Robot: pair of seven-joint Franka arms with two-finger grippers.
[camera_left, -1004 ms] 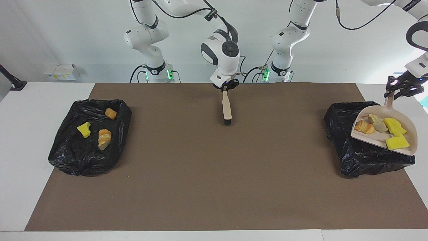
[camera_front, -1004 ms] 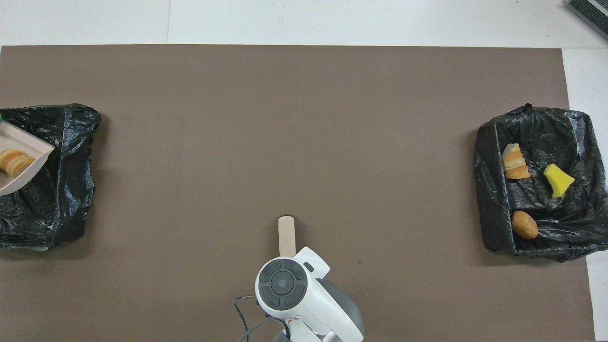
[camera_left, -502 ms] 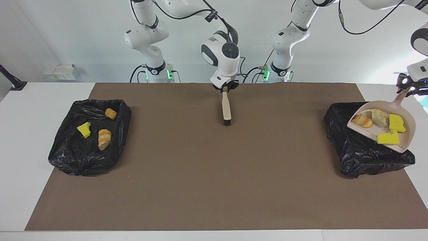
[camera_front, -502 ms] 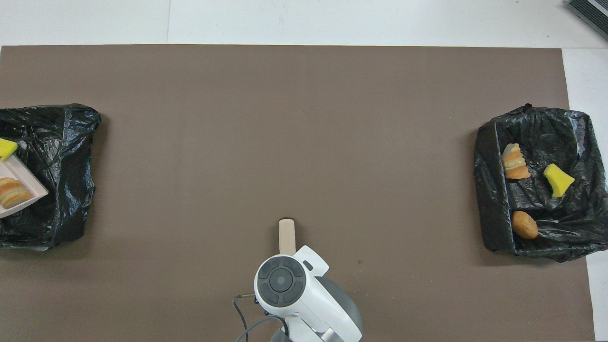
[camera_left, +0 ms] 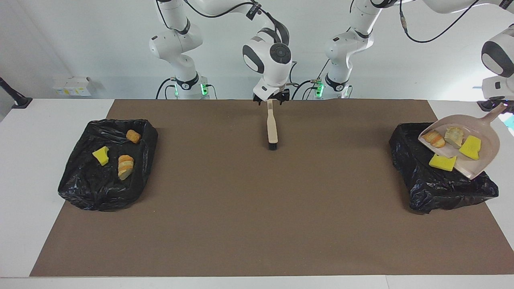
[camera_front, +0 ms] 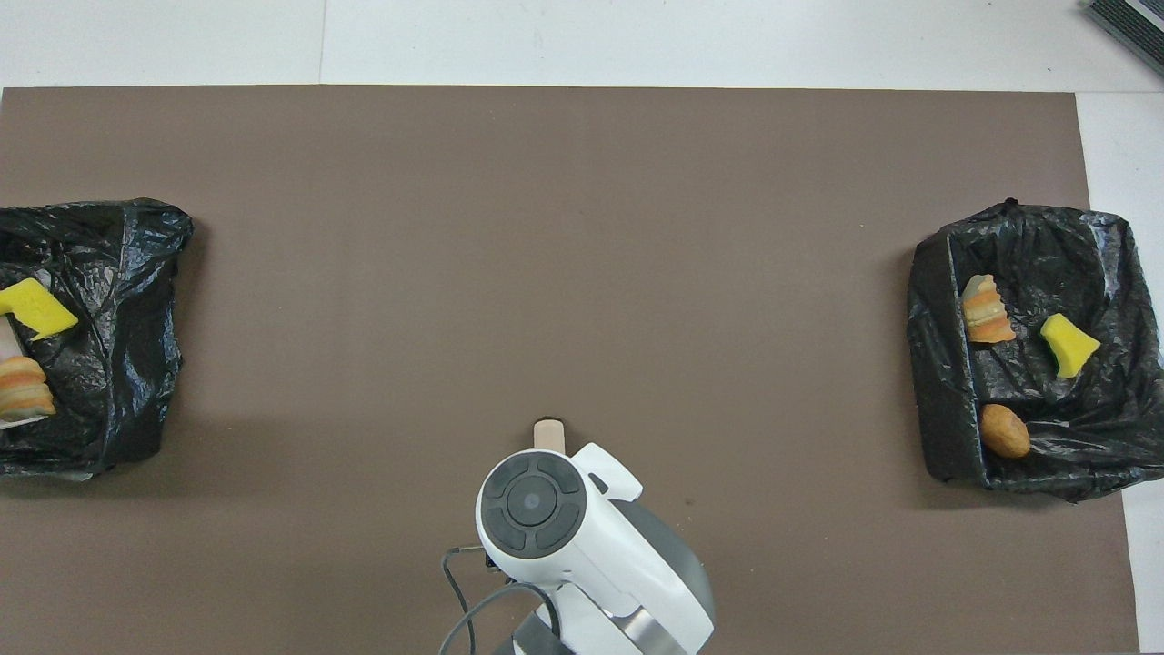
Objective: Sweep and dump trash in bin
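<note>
My left gripper (camera_left: 497,106) is shut on the handle of the beige dustpan (camera_left: 482,132), which tilts steeply over the black-lined bin (camera_left: 437,186) at the left arm's end. In the pan sit a striped orange lump (camera_left: 435,138), a pale beige lump (camera_left: 453,136) and a yellow sponge (camera_left: 470,147). Another yellow sponge (camera_left: 442,162) hangs over the pan's lip. The beige brush (camera_left: 272,128) lies on the brown mat. My right gripper (camera_left: 272,98) stands open just above the end of its handle. In the overhead view the right arm's wrist (camera_front: 532,500) hides that gripper.
A second black-lined bin (camera_left: 80,180) at the right arm's end holds an orange-brown lump (camera_left: 133,136), a yellow sponge (camera_left: 101,155) and a striped lump (camera_left: 125,166). The brown mat (camera_left: 257,216) covers most of the white table.
My right gripper let go of the brush handle and rose slightly. My left gripper lifted and tipped the dustpan further, and one yellow sponge slid down to the lip.
</note>
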